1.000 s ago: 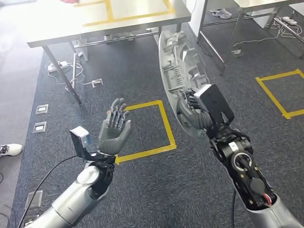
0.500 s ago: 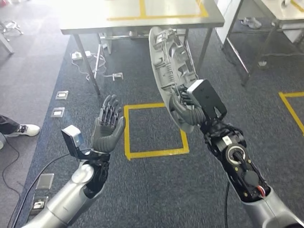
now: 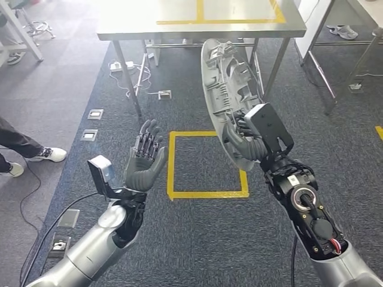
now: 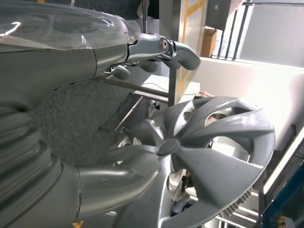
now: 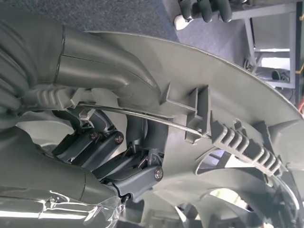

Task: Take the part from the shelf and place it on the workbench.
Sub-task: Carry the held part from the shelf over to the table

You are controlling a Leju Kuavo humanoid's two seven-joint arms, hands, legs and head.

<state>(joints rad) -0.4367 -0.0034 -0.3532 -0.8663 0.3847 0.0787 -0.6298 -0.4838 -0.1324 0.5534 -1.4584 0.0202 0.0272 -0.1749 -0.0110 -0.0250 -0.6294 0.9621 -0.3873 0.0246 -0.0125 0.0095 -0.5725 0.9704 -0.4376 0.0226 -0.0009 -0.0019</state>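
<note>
Shift: whole scene has slid since a second ago, so the camera moved; workbench [image 3: 135, 27] now sits far, centred.
Part: grey wheel cover [image 3: 225, 89], upright on edge, held right of centre, above the carpet.
Right hand [image 3: 242, 140]: grasps its near rim.
Left hand [image 3: 144, 161]: empty, fingers spread.
Left wrist view: spoked front face [image 4: 201, 156].
Right wrist view: ribbed back, fingers [image 5: 107, 147] through an opening.

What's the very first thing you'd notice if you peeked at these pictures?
Probably the big grey hubcap, held up on its edge by the robot's right hand in front of the metal table. Next, the left hand, raised with its fingers spread and nothing in it. Under them, a yellow tape square stands out on the dark carpet.
</note>
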